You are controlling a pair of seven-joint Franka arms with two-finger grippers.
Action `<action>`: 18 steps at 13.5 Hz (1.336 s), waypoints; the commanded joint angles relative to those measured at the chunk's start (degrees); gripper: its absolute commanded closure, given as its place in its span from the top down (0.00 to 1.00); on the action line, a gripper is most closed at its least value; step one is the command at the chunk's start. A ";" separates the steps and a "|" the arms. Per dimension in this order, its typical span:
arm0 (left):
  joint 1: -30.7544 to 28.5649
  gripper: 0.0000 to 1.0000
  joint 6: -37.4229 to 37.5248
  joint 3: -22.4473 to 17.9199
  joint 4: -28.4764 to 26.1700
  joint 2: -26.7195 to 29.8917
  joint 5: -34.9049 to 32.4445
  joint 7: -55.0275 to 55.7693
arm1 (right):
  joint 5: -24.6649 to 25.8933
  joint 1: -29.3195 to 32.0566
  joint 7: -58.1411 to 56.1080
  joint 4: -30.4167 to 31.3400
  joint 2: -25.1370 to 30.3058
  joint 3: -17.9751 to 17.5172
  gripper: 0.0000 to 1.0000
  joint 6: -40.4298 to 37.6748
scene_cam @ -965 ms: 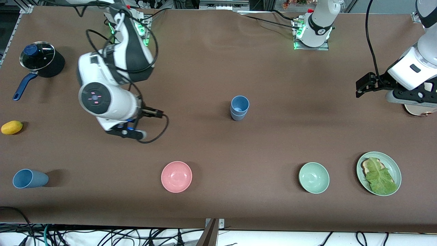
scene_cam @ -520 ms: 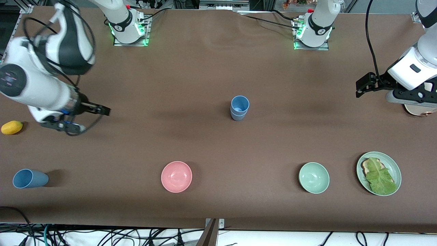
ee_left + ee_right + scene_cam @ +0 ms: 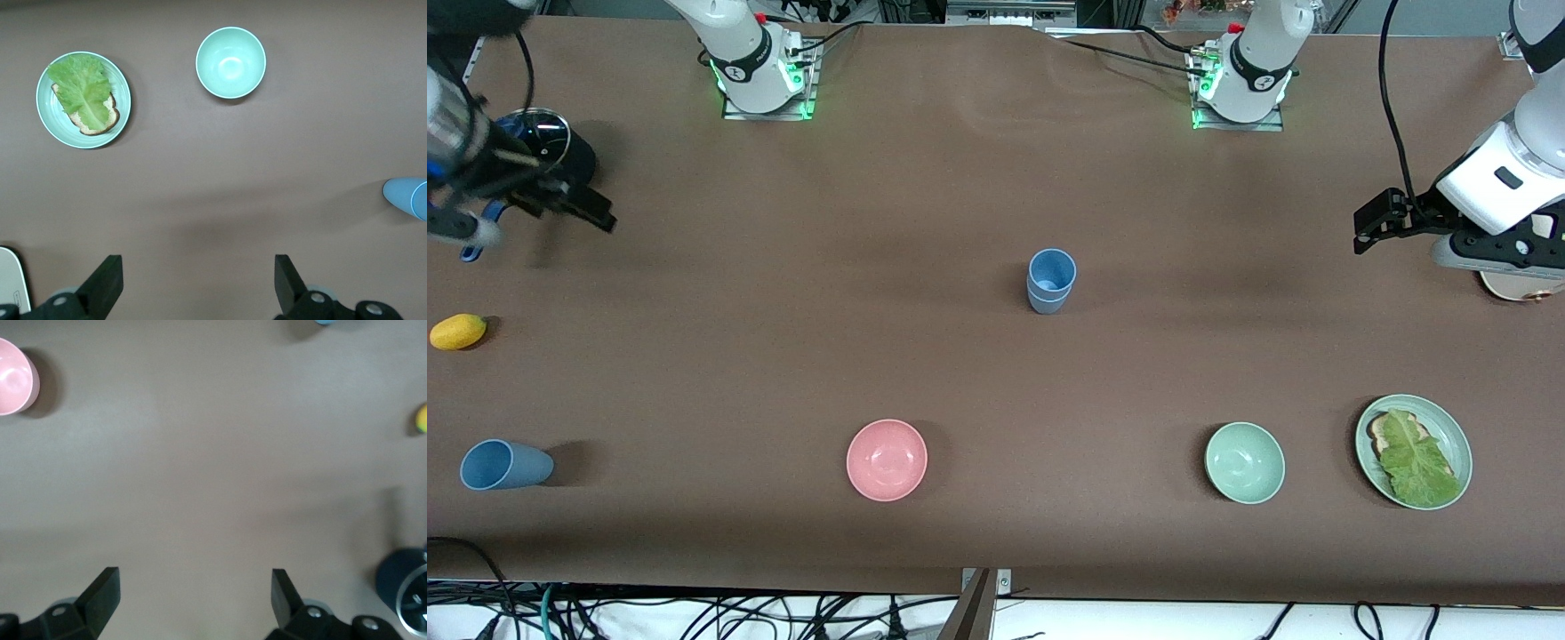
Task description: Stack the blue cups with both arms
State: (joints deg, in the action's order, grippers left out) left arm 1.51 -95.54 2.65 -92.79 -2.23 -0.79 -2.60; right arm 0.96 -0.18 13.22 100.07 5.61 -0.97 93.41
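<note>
Two blue cups stand nested in a stack at the table's middle; the stack's edge shows in the left wrist view. A third blue cup lies on its side near the front camera at the right arm's end; a sliver of it shows in the right wrist view. My right gripper is open and empty in the air beside the black pot; its fingers stand wide apart in the right wrist view. My left gripper waits, open and empty, at the left arm's end.
A black pot with a glass lid and blue handle and a lemon are at the right arm's end. A pink bowl, a mint-green bowl and a plate with lettuce on bread line the near side. A pale object lies under the left arm.
My right arm has swung away from the table's middle toward its own end, ending by the pot. The left arm and the cups have not moved.
</note>
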 commanded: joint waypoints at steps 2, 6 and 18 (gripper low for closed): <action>-0.37 1.00 0.88 -0.02 0.51 0.12 0.97 -1.36 | 0.53 0.36 -0.39 -3.28 -0.85 -0.45 1.00 -1.30; -0.37 1.00 0.88 -0.02 0.51 0.21 0.97 -1.36 | 0.01 -0.26 -0.48 -11.54 -7.27 0.79 1.00 -4.80; -0.37 1.00 0.88 -0.02 0.51 0.21 0.97 -1.36 | -0.26 -0.53 -3.46 -11.74 -8.51 1.49 1.00 -3.50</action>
State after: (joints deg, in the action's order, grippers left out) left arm 1.51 -95.52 2.65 -92.80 -2.23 -0.79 -2.60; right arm 0.81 -0.32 10.71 90.27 -1.82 0.03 90.73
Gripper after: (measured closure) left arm 0.000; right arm 0.000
